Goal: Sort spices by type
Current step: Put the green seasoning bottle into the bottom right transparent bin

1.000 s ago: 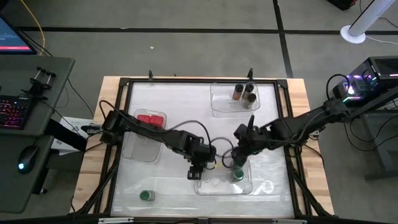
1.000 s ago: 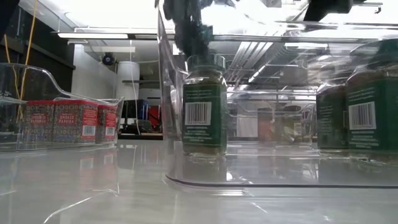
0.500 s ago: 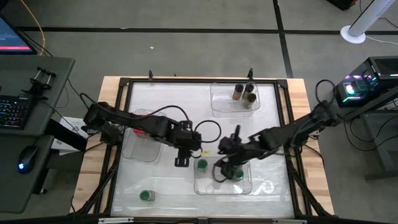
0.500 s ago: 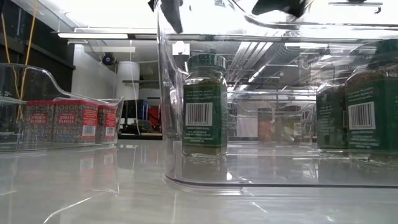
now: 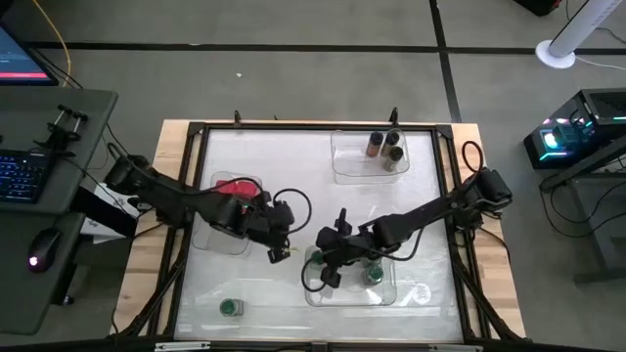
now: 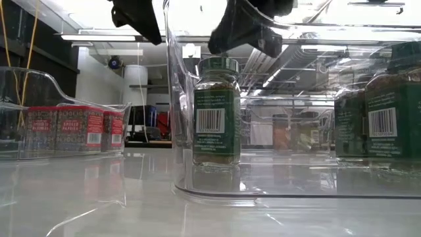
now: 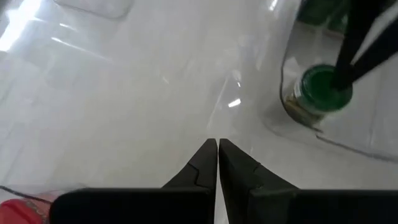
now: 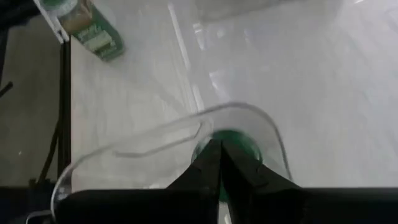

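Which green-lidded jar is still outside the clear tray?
The lone green-lidded jar near the table's front-left corner. The others stand inside the front clear tray under the right arm.

A white-topped wooden-edged desk [image 5: 284, 161] is carrying three clear plastic trays: one [image 5: 344, 164] lying near the far edge, one [image 5: 210, 238] lying at the left, one [image 5: 391, 293] lying near the front. Off the desk's left side, a black keyboard [image 5: 22, 176] and a black mouse [image 5: 39, 260] are resting on a grey side table [image 5: 83, 117].
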You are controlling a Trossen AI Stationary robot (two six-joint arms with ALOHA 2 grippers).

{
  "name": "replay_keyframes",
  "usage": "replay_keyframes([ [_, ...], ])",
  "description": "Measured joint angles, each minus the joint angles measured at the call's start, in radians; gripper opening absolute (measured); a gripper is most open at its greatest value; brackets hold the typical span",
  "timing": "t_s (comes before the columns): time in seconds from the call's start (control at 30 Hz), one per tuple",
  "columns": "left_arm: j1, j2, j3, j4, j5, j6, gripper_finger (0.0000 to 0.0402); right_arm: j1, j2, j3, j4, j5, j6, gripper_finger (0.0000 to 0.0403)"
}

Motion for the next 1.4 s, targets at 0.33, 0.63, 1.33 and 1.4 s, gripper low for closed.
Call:
replay_keyframes([
  [0.33,-0.004,-0.002,-0.001,0.037,-0.065,-0.072,0.0001,-0.007,0.016,0.000,0.016,0.005,-0.056,0.0001],
  [0.63,0.008,-0.002,-0.001,0.035,-0.061,-0.048,0.0000,0.001,0.037,0.005,-0.032,-0.110,-0.122,0.0001],
  [1.33,0.010,-0.001,-0.001,0.033,-0.058,0.015,0.0000,0.025,-0.092,0.001,-0.491,-0.134,-0.207,0.0000],
  [1.4,0.010,-0.001,-0.001,0.032,-0.058,0.015,0.0000,0.029,-0.093,0.001,-0.491,-0.135,-0.206,0.0000],
])
